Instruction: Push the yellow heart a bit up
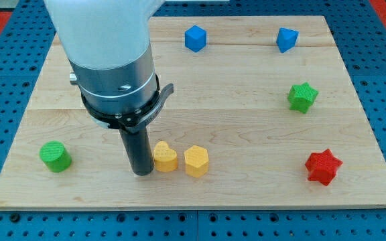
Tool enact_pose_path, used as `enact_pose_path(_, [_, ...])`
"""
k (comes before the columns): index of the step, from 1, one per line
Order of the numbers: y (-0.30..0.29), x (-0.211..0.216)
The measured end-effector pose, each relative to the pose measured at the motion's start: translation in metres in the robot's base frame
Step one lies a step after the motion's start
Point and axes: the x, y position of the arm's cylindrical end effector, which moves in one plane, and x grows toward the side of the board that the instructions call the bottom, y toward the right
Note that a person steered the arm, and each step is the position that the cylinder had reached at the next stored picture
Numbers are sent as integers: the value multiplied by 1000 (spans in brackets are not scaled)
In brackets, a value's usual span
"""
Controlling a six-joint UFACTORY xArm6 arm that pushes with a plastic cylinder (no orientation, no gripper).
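Down at the view's bottom-left of centre, my tip planted on the wooden board, right up against the left flank of the yellow heart, touching or as near as makes no difference; contact itself too close to call. Nothing to open or close here: just a plain dark rod, bare, holding nothing. Heart sitting low on the board, well below the middle, with the yellow hexagonal block just beside it on the right, a thin gap between the two. Key relation now: heart lying to the right of the rod, level with it, not above it. Wrong side for an upward shove, by the look of it; a push from here would likely send the heart rightward into the hexagonal block. Probably needed: a swing round underneath, to the strip of board between the heart and the bottom edge, then a short drive toward the view's top. Heart's lobes appear to face the view's top, point toward the bottom, long axis roughly up-down, though small enough to leave some doubt. Lane above the heart open. Elsewhere, well apart: green cylinder far left, red star low right, green star above it, two blue blocks along the top.
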Motion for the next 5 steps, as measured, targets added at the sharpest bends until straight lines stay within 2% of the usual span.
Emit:
enact_pose_path(1, [-6,4])
enact_pose_path(2, [-11,30])
enact_pose_path(3, [15,23])
enact_pose_path(4, [39,-2])
enact_pose_path(5, [43,-7])
